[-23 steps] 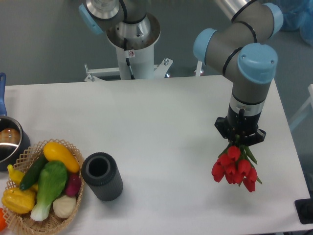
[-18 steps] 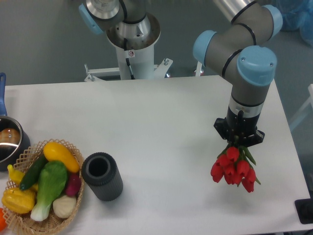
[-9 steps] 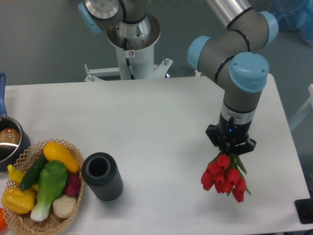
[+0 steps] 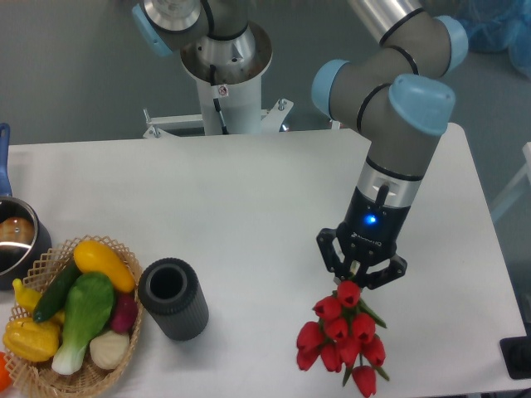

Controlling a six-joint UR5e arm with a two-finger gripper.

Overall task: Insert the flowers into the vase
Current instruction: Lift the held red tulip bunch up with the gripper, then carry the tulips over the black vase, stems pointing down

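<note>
A white table (image 4: 249,199) fills the view, set against a grey floor, with the arm's pedestal mounted beyond its far edge. The arm reaches over the right half of the table, its wrist pointing down and a blue indicator light lit just above the tool (image 4: 359,276).

The tool is clamped on the stem end of the flowers (image 4: 342,333), a bunch of red tulips whose blooms hang below and toward the near edge, with green leaves showing beside the stems. The bunch sits over the near right part of the table; whether it touches the surface cannot be determined from this view.

The vase (image 4: 172,298), a dark grey ribbed cylinder with an open round mouth, stands at the near left, well apart from the flowers. Its mouth tilts slightly toward the camera.

Just beside the vase, on its left, is a wicker basket (image 4: 124,253) holding assorted vegetables in yellow, green, white and purple. The basket appears to touch the vase.

At the far left edge stands a metal pot (image 4: 15,238) with a blue handle, partly cut off by the frame.
</note>
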